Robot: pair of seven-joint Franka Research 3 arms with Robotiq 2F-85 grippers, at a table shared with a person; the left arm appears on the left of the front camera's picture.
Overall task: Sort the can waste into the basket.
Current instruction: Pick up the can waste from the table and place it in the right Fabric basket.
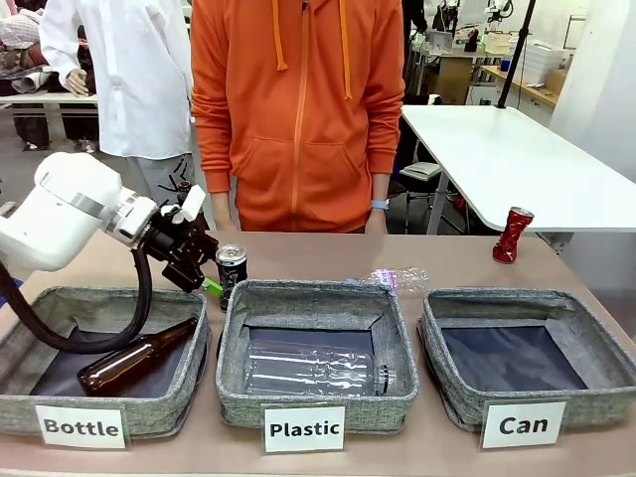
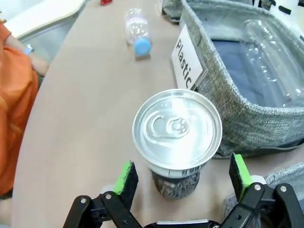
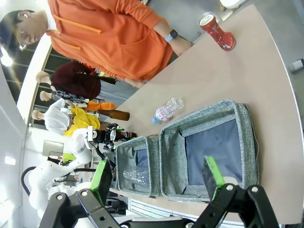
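Beige surface [image 1: 328,248] in the foreground. Behind, at right, a long white table [image 1: 507,159]. Farther back, a wooden desk [image 1: 522,91] stacked with white boxes [image 1: 542,62], crossed by a slanted black pole [image 1: 517,50]. White wall [image 1: 596,79] far right; grey floor [image 1: 608,273] below.

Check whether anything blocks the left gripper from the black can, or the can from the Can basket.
Nothing visible lies between the left gripper and the black can, which stands just ahead of its open pads. Toward the Can basket, the Plastic basket lies across the direct line; the can likely must pass over it.
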